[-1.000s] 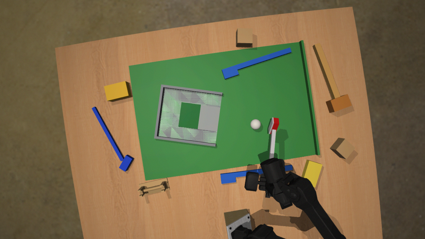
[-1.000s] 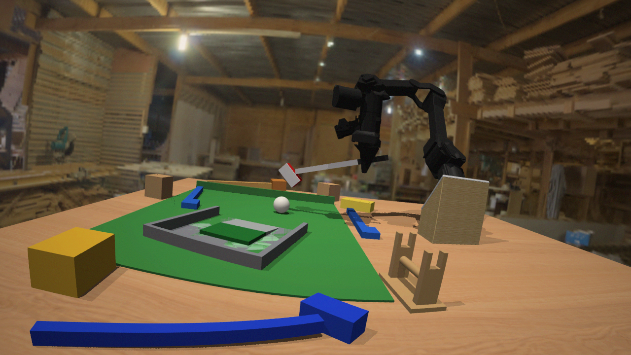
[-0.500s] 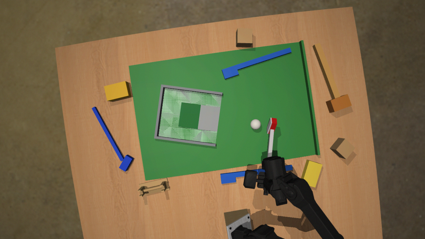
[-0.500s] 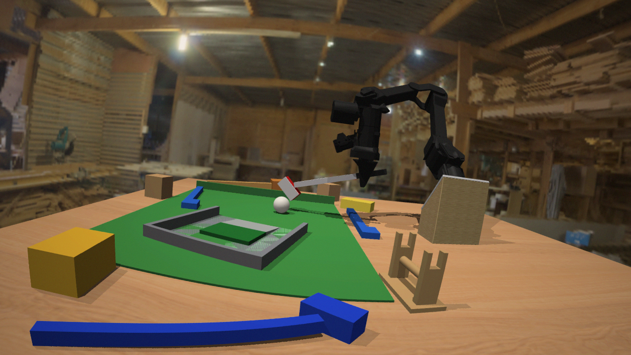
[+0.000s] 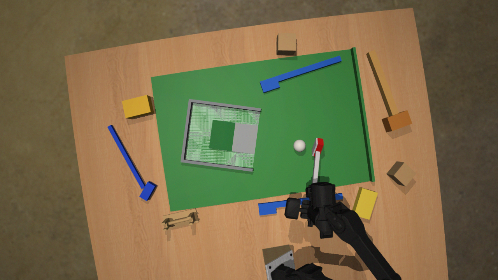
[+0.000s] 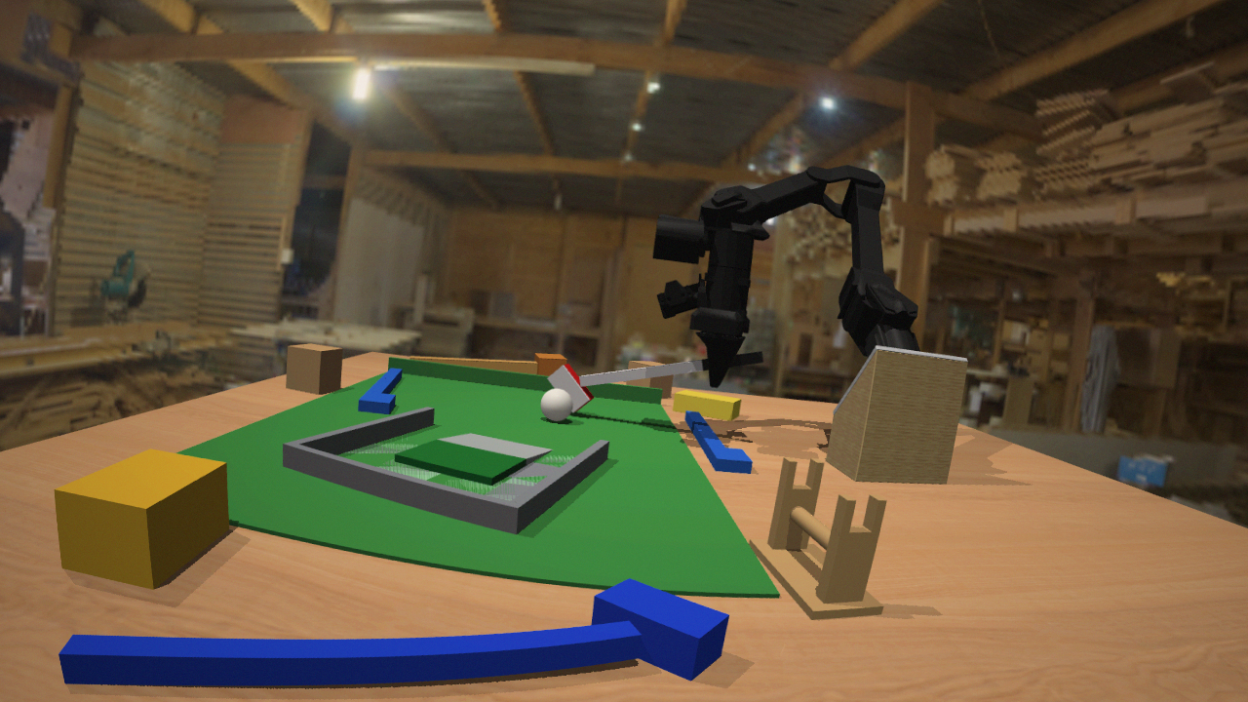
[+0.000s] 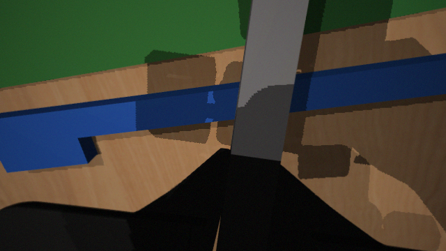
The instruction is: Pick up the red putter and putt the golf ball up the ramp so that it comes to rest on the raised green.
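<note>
My gripper (image 6: 717, 373) (image 7: 242, 160) is shut on the end of the red putter's grey shaft (image 5: 316, 166) (image 6: 641, 373) (image 7: 268, 70), over the mat's near edge. The shaft reaches out over the green mat (image 5: 313, 104) (image 6: 610, 524). The putter's red head (image 5: 317, 146) (image 6: 568, 381) hangs low, just to the right of the white golf ball (image 5: 299, 145) (image 6: 556, 404). I cannot tell whether they touch. The ball rests on the mat. To its left, the grey ramp (image 5: 244, 138) (image 6: 488, 445) leads up to the raised green (image 5: 222, 135) (image 6: 457, 459) inside a grey-walled frame (image 5: 185, 132) (image 6: 409, 492).
Blue putters lie on the mat's far side (image 5: 299, 73), left of the mat (image 5: 128, 161) (image 6: 349, 659) and under my wrist (image 5: 268, 207) (image 7: 52, 136). Yellow blocks (image 5: 136, 106) (image 5: 365, 203), tan cubes (image 5: 286, 43) (image 5: 400, 173), a wooden mallet (image 5: 386, 90) and a small rack (image 5: 180, 219) (image 6: 820, 532) ring the mat.
</note>
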Controlling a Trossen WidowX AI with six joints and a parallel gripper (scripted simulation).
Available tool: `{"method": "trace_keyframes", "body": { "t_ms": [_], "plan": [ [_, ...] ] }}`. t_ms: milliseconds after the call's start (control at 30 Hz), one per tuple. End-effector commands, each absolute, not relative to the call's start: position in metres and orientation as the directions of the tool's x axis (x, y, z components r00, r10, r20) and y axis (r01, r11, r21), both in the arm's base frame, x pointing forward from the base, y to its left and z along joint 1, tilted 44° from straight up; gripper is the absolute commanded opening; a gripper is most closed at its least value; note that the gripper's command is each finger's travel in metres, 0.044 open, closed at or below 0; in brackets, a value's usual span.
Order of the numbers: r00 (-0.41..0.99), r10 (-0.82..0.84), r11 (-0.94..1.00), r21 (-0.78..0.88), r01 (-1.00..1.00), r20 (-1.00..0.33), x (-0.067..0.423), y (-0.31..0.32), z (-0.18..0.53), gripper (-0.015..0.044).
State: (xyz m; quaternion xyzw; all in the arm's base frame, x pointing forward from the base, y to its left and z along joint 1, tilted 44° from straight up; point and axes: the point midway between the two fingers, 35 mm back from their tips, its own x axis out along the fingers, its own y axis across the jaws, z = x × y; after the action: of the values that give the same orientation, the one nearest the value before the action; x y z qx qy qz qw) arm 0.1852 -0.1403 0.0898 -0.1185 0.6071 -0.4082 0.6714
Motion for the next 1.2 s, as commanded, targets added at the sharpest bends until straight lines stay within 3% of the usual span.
{"method": "trace_keyframes", "body": {
  "t_ms": [0, 900, 1167],
  "plan": [
    [-0.068, -0.696, 0.637, -0.659, 0.400, -0.715, 0.184, -0.143, 0.087, 0.0000],
    [-0.079, -0.697, 0.635, -0.664, 0.396, -0.713, 0.173, -0.161, 0.104, 0.0000],
    [-0.070, -0.681, 0.651, -0.645, 0.400, -0.729, 0.217, -0.107, 0.047, 0.0000]
  ]
}}
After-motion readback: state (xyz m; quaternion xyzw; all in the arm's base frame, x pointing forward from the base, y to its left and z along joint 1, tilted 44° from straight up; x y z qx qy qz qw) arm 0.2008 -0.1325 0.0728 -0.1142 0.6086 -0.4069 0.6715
